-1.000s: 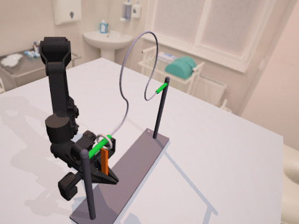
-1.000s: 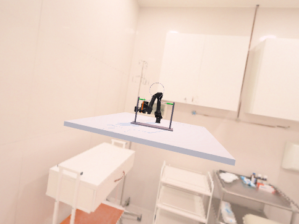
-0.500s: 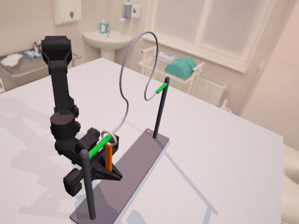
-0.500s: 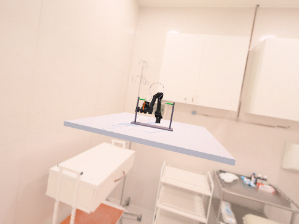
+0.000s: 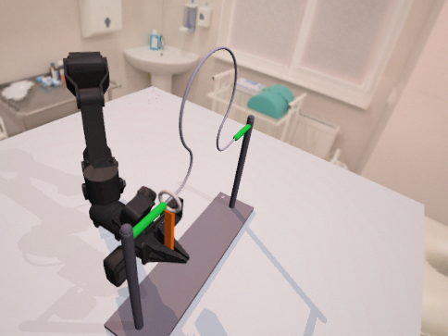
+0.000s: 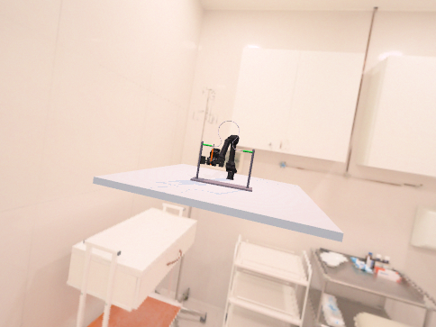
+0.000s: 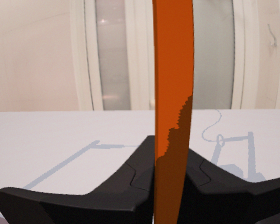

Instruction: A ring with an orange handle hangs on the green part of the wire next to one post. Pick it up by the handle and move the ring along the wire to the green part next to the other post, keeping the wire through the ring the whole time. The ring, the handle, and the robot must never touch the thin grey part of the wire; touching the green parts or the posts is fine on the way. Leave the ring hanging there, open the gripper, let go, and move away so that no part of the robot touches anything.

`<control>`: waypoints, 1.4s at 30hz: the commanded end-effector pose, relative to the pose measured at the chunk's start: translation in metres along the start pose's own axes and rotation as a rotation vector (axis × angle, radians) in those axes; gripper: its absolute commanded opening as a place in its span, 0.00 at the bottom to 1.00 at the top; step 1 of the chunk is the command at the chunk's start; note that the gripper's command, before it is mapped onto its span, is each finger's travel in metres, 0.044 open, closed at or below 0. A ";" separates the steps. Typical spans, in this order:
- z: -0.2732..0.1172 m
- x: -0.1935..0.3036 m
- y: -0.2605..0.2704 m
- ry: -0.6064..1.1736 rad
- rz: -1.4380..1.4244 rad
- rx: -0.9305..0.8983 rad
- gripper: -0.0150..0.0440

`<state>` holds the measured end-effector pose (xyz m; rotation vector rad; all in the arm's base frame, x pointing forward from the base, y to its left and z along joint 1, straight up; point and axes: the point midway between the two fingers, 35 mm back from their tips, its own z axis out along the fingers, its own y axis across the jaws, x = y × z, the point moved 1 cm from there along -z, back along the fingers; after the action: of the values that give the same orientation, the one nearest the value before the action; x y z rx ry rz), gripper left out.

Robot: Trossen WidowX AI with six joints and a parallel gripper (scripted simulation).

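The ring encircles the wire at the inner end of the near green part, where the thin grey wire begins; contact is too small to tell. Its orange handle hangs upright below. My gripper is shut on the handle's lower part, below the wire. The near post stands beside the gripper in the top view. The other green part is at the far post.
The grey wire rises from the ring in a tall loop, then dips before the far green part. Both posts stand on a dark base plate on the white table. The arm stands behind the base plate in the exterior view.
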<state>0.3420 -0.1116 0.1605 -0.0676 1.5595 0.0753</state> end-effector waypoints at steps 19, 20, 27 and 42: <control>-0.001 -0.004 0.045 -0.003 0.204 0.000 0.00; -0.001 -0.004 0.048 -0.003 0.221 -0.001 0.00; -0.001 -0.011 0.071 -0.004 0.365 -0.002 0.00; -0.013 -0.030 0.103 0.101 0.598 -0.039 0.00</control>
<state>0.3224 -0.0158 0.1793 0.3588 1.6345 0.5354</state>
